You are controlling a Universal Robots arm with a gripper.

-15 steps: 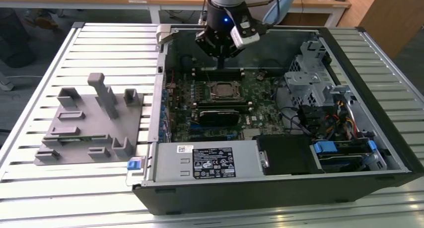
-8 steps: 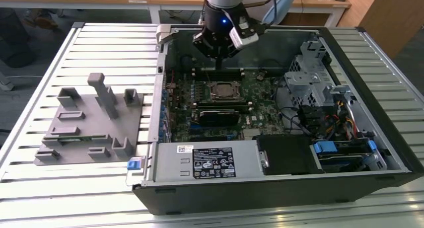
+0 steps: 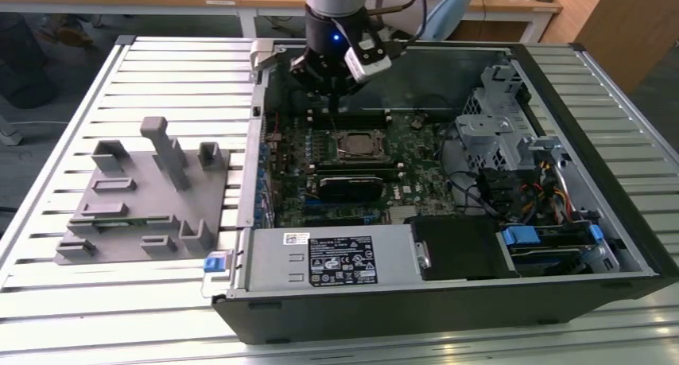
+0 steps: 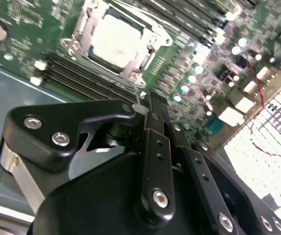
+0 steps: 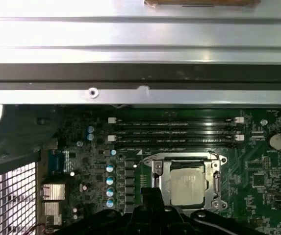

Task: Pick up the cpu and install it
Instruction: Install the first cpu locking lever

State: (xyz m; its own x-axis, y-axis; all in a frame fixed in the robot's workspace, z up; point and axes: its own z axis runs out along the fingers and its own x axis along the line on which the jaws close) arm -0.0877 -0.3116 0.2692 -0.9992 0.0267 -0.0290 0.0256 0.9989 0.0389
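- Slatted metal table (image 3: pixel 64 317) carrying an open computer case (image 3: pixel 424 321)
- cpu (image 5: pixel 187 182) lying flat inside the metal-framed socket (image 5: pixel 156 171), silvery top up
- Socket set on the green motherboard (image 5: pixel 258 181), beside the memory slots (image 5: pixel 174 132)
- gripper (image 3: pixel 334 123) over the board, near the socket, black fingers (image 4: pixel 152 127) pressed together
- Grey pegged holder (image 3: pixel 149 198) on the table, well apart, at the exterior view's left

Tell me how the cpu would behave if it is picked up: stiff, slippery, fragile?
The cpu is a flat square with a metal top, so probably stiff and not apt to roll. Its smooth, pale lid may be slippery. It lies low inside the socket frame, so little edge is likely free to grip.
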